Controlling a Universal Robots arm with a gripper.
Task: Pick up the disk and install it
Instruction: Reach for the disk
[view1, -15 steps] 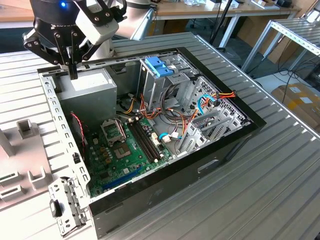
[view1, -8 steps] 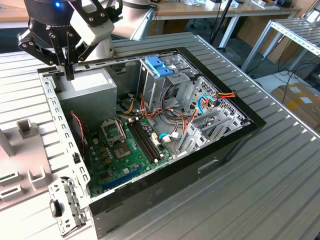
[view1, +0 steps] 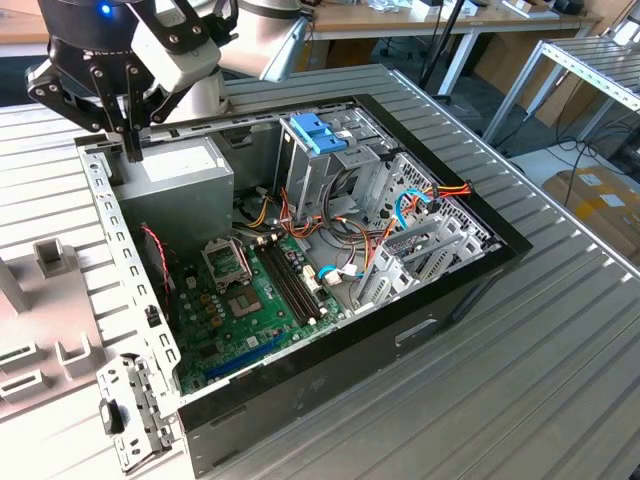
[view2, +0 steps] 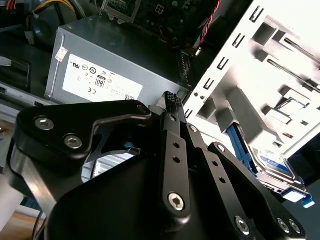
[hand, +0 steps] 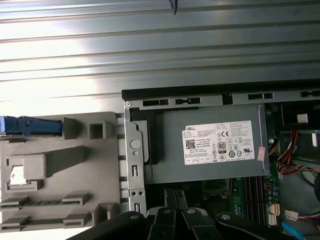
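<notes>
The disk (view2: 272, 161) was seated on edge in the grey fixture (view2: 240, 65), long axis along its blue rails (view2: 239, 143). The gripper (view2: 172, 99) was closed, empty.

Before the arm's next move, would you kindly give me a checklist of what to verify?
1. Hand empty: ok, shut on nothing.
2. Disk located: ok, it lies in the grey fixture outside the case.
3. Hand over the disk: not ok, it hangs by the power supply.
4. Hand open for grasping: not ok.
5. Case open: ok, no cover on it.
</notes>
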